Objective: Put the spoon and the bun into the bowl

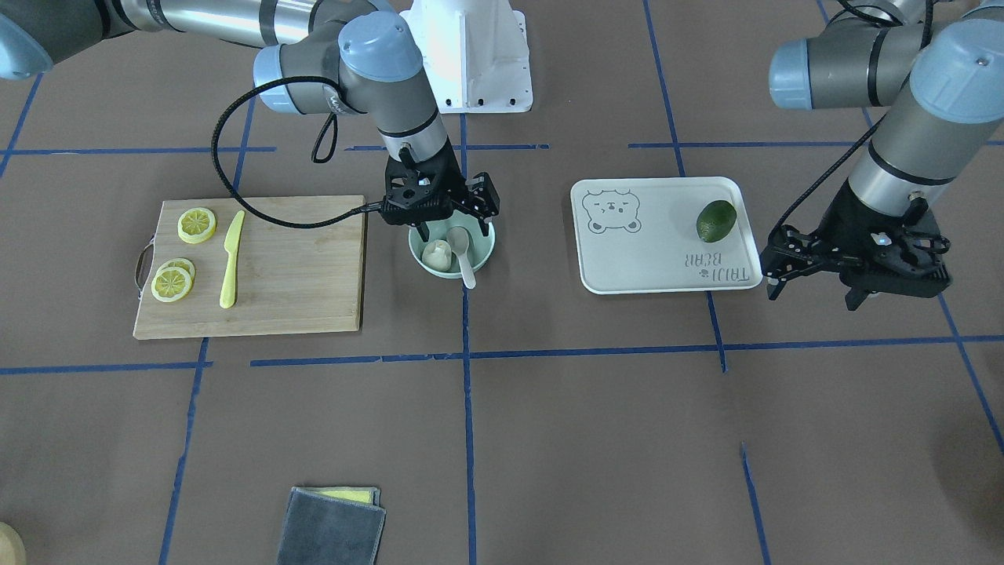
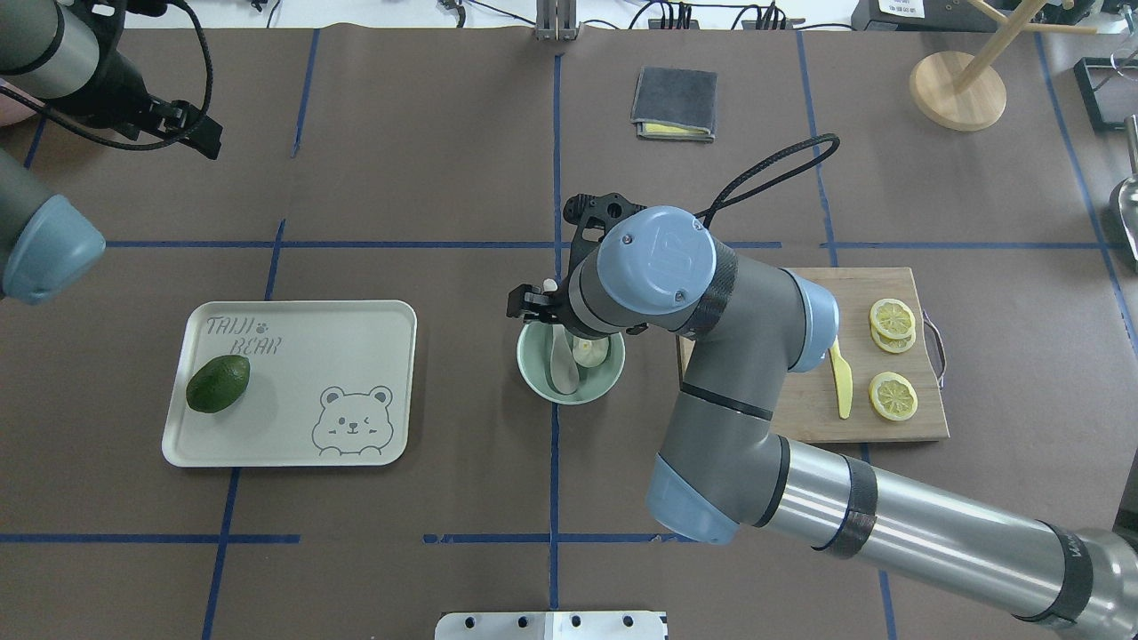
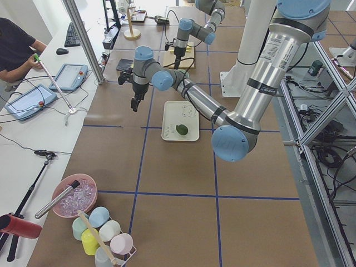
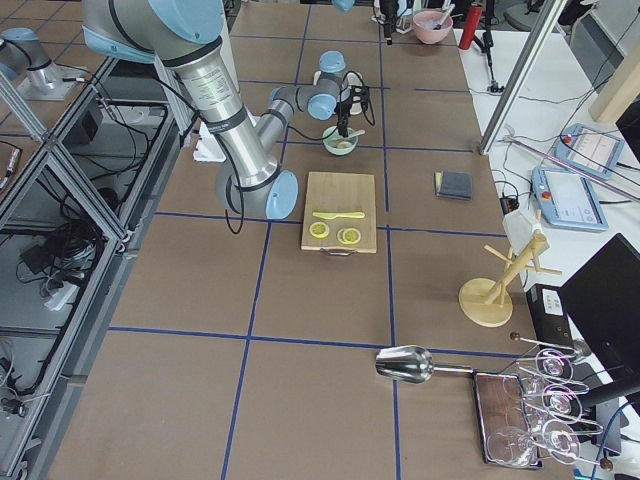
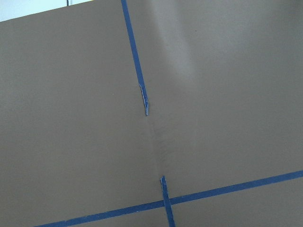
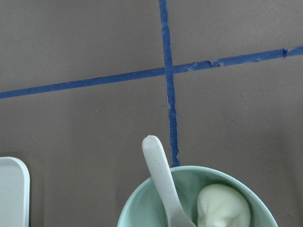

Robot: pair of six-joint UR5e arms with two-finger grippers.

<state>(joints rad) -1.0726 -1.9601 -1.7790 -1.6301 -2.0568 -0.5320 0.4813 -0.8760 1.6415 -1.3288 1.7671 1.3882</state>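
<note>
The pale mint-green bowl (image 1: 482, 256) stands on the brown mat between the cutting board and the tray. The white bun (image 1: 437, 255) and the off-white spoon (image 1: 463, 249) both lie in it, and the spoon's handle sticks out over the rim. My right gripper (image 1: 452, 229) hangs just above the bowl, open and holding nothing. The right wrist view shows the bowl (image 6: 129, 212), the spoon (image 6: 161, 175) and the bun (image 6: 222, 205) from above. They also show in the overhead view: bowl (image 2: 536, 378), spoon (image 2: 562, 357), bun (image 2: 592, 352). My left gripper (image 1: 812, 294) is open and empty beside the tray.
A wooden cutting board (image 1: 298, 267) holds lemon slices (image 1: 196, 225) and a yellow knife (image 1: 230, 259). A pale tray (image 1: 651, 251) holds a green avocado (image 1: 716, 220). A grey cloth (image 1: 333, 526) lies at the operators' edge. A wooden stand (image 2: 957, 89) stands at the far right.
</note>
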